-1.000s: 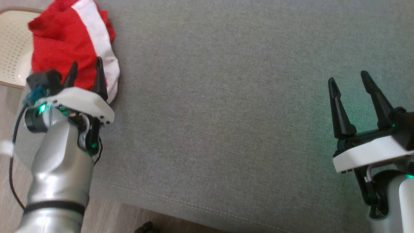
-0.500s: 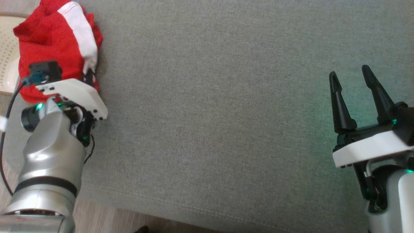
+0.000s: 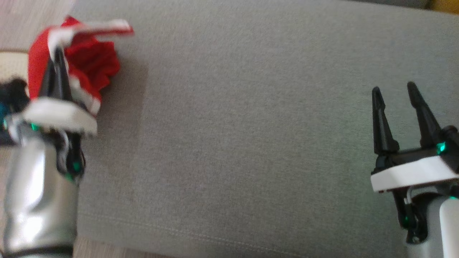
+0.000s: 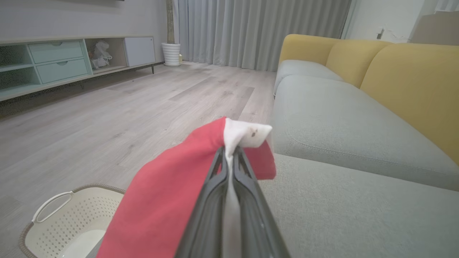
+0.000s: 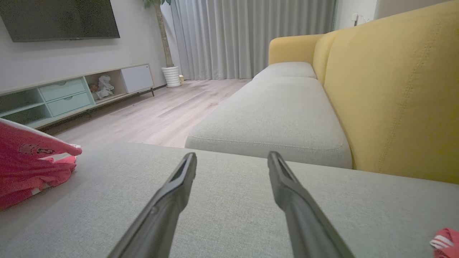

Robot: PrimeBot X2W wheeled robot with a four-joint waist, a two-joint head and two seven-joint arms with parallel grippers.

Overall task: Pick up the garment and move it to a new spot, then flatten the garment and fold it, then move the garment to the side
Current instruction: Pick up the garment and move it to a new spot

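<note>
Grey fabric sofa seat [image 3: 251,143] w/ yellow backrest [image 5: 394,89]. Pale wood floor [image 4: 107,107], grey curtains [image 4: 251,32], low TV unit [image 4: 53,61], cream basket [image 4: 68,222] on floor by seat's left end. Red & white garment [image 3: 89,68] bunched at seat's left edge; left gripper [image 3: 57,57] clenched on its white hem, rest draping down. Right gripper [image 3: 393,87] spread wide, holding nothing, well apart at far right.

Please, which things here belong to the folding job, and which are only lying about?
For the job: red garment, left hand shut on it, open right hand, grey sofa seat.
Lying about: laundry basket, TV cabinet, plant pot.
</note>
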